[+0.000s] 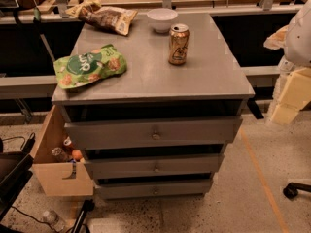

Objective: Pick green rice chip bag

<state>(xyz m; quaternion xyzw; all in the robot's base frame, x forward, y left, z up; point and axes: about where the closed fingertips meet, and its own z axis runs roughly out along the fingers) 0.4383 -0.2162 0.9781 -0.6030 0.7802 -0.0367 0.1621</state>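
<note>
Gripper (287,101) is seen at the right edge, partly cut off and well apart from the cabinet top (194,76). How far it is opened cannot be told. Green rice chip bag (90,66) is laid flat at the top's front-left corner: bright green, crinkly, dark round logo, orange-tan chips pictured.

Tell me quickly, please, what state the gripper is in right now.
Gripper: at the view's right edge, apart from the green rice chip bag; open or closed cannot be told.

Can (178,44), bowl (162,19), perhaps brown snack bag (104,16)
</note>
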